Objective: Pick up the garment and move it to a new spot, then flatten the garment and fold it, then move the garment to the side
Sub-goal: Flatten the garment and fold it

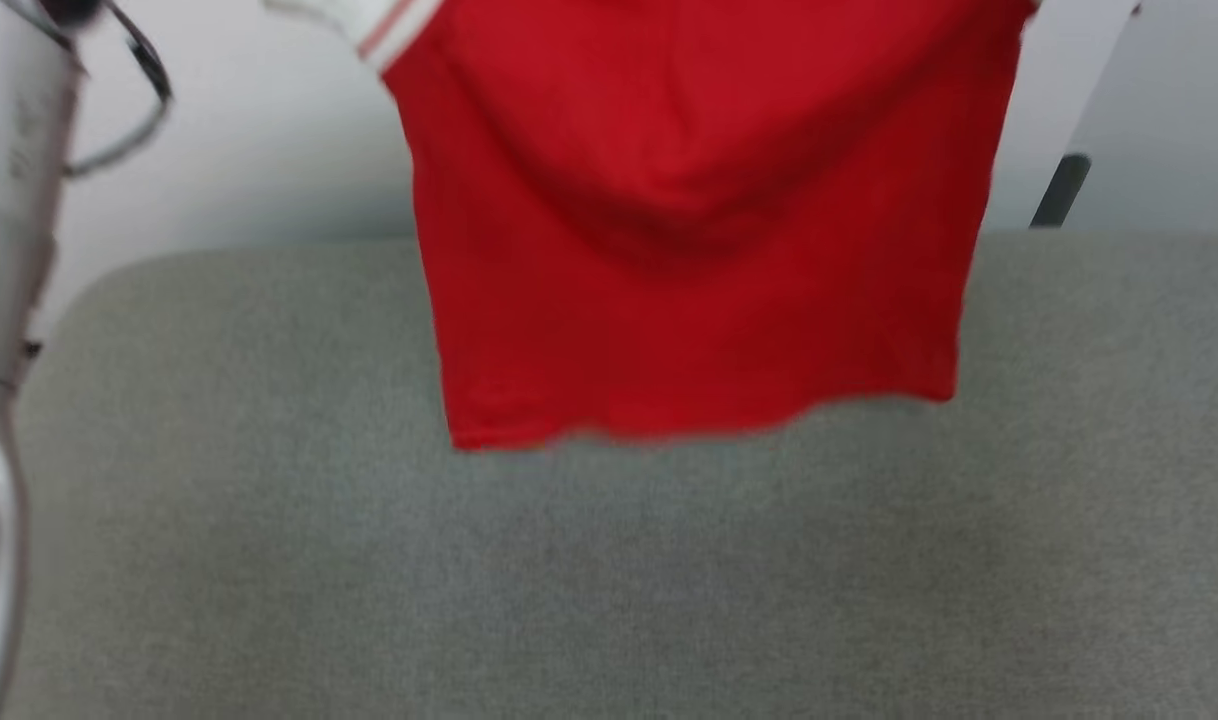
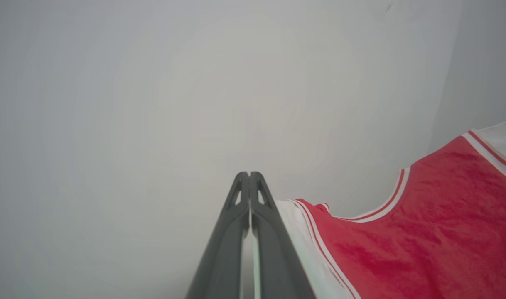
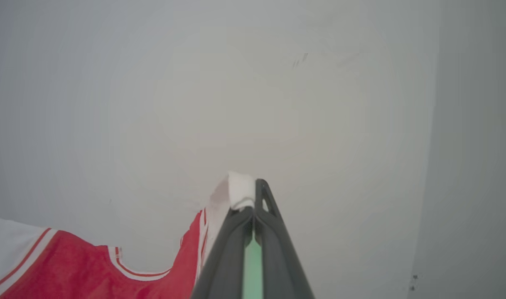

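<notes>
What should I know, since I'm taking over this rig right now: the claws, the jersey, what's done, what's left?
Left claw: shut, with the white sleeve edge of the red jersey caught at its fingers.
Right claw: shut on the other white sleeve; a tuft pokes out at the tips.
Jersey: lifted, hanging spread between both claws over the grey fabric surface, plain red side towards the head camera.
Done: pickup.
Left: lay it at the new spot, flatten, fold, move aside.
</notes>
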You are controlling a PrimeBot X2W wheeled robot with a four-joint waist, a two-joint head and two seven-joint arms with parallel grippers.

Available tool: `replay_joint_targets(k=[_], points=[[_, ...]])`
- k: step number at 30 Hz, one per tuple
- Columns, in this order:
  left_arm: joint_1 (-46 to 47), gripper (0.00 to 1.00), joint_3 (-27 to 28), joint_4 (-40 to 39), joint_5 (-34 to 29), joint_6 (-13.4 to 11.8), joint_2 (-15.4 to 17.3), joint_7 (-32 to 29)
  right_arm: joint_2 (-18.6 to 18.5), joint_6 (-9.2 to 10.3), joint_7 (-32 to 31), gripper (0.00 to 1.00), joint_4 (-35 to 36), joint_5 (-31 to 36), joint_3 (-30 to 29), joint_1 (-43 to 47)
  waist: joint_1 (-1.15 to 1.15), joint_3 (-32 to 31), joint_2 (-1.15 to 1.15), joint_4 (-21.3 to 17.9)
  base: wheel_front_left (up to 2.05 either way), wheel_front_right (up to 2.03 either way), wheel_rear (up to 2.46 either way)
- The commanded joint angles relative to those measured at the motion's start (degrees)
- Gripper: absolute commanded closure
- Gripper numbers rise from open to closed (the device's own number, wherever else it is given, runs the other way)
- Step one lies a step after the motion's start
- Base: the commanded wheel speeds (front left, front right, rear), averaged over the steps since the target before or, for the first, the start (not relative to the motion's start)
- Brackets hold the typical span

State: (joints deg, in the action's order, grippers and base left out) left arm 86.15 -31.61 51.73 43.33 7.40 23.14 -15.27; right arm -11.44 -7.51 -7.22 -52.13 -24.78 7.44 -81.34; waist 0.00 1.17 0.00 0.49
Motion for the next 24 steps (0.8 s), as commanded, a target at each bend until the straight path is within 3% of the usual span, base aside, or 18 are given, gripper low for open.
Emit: replay_joint_targets(k=[1, 7, 12, 17, 24], points=[[1.9, 1.0, -0.2, -0.1, -0.3, 0.1, 0.5, 1.5, 0.0, 0.03, 1.4, 1.0, 0.0, 0.5, 0.8, -2.0, 0.0, 6.9, 0.0, 0.4, 0.0, 0.0, 0.0], [9.4, 1.0, -0.4, 0.5, -3.7, -0.3, 1.9, 12.3, -0.6, 0.03, 11.6, 1.0, -1.2, 5.5, 3.0, -8.1, 0.0, 16.2, 0.0, -0.4, 0.0, 0.0, 0.0], [15.8, 1.0, 1.7, 3.7, -3.6, -0.7, 0.7, 20.1, -0.7, 0.04, 20.1, 1.0, -4.3, 10.6, 3.1, -13.3, 0.0, 22.0, 0.0, -0.9, 0.0, 0.0, 0.0], [22.8, 1.0, 2.1, 5.3, -4.3, -0.4, -0.3, 26.2, -1.5, 0.04, 22.3, 1.0, -4.3, 15.7, 1.9, -18.4, 0.0, 29.7, 0.0, -0.4, 0.0, 0.0, 0.0], [26.0, 1.0, 4.4, 5.4, -2.0, 0.0, -2.0, 30.2, -1.8, 0.04, 22.3, 1.0, 5.0, 24.5, -2.8, -18.3, 0.0, 39.2, 0.0, 2.4, 0.0, 0.0, 0.0]])
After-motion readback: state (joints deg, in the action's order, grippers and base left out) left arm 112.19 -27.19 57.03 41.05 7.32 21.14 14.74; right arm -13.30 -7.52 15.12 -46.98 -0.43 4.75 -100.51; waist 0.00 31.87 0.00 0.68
